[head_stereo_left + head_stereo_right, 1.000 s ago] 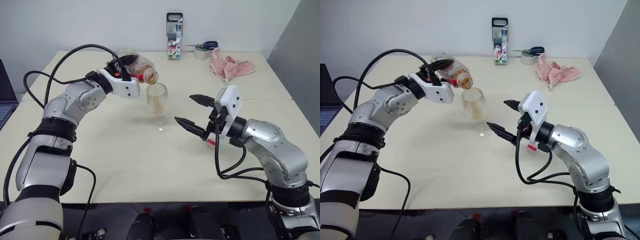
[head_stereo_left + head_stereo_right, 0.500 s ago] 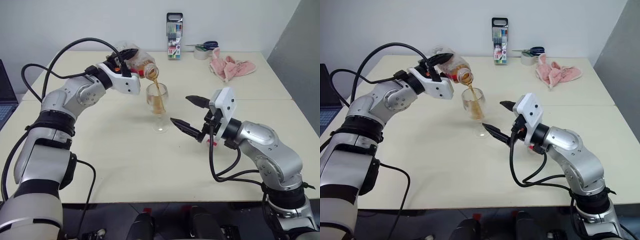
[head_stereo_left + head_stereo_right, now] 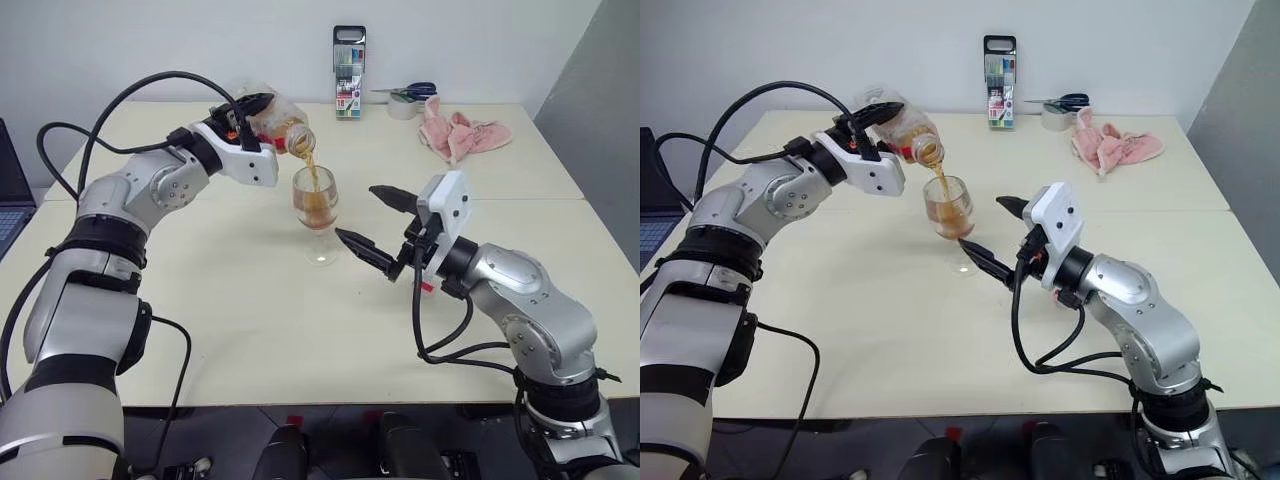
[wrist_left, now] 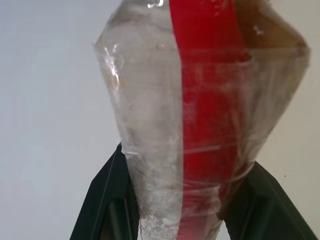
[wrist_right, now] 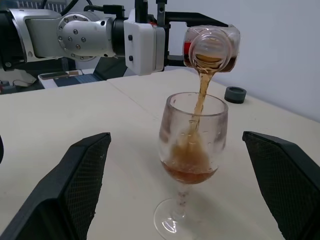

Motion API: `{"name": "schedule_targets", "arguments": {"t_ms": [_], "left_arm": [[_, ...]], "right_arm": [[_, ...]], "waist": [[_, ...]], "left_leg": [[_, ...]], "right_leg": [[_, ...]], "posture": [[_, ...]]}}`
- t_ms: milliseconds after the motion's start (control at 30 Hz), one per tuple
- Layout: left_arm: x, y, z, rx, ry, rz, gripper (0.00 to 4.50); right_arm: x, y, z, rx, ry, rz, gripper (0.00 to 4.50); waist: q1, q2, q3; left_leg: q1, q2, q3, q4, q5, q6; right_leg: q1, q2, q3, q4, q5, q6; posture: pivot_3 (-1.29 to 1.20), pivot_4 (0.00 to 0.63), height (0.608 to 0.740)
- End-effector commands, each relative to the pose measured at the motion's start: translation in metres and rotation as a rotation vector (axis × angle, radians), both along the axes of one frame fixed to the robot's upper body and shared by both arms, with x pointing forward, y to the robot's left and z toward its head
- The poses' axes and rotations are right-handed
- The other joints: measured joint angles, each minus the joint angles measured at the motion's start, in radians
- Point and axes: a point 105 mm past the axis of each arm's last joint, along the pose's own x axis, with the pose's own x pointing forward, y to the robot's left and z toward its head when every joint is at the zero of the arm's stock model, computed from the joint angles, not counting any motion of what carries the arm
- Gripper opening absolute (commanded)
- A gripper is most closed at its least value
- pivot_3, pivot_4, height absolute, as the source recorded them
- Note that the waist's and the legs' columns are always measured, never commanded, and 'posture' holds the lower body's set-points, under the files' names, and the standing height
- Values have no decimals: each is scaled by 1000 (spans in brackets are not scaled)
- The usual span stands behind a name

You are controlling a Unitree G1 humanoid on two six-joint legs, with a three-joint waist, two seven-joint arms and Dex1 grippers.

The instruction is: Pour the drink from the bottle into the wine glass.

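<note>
Amber drink (image 5: 201, 102) streams from the tilted bottle (image 3: 275, 125), pinched in the left tool (image 3: 250, 108), mouth directly above the wine glass (image 3: 316, 215) standing mid-table. Right tool (image 3: 378, 222), fingers spread wide, flanks the glass without touching it.

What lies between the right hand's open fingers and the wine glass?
Only bare table: the right wrist view shows the right hand apart from the wine glass.

Our left tool (image 3: 262, 118) sits upper left of centre, arm raised and bent, fingers clamped on the bottle (image 3: 282, 126). Our right tool (image 3: 377, 222) hangs right of centre, fingers spread wide, gripping nothing.
</note>
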Motion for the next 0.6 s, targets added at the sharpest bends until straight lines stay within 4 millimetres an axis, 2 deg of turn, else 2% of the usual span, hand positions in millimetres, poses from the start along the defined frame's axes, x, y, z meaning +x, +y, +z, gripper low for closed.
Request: {"name": "schedule_targets", "arguments": {"t_ms": [33,600], "left_arm": [[-4,2,24,-7,-73,-3,1691],[-4,4,29,0,-87,7,1691]], "right_arm": [[-7,5,8,20,-61,6,4500],[-6,7,2,72,-46,9,4500]], "waist": [[0,0,0],[-1,0,0]], "left_leg": [[0,0,0,0,0,0],[0,0,0,0,0,0]], "right_leg": [[0,0,0,0,0,0],[0,0,0,0,0,0]], "posture": [[0,150,740],[0,150,740]]}}
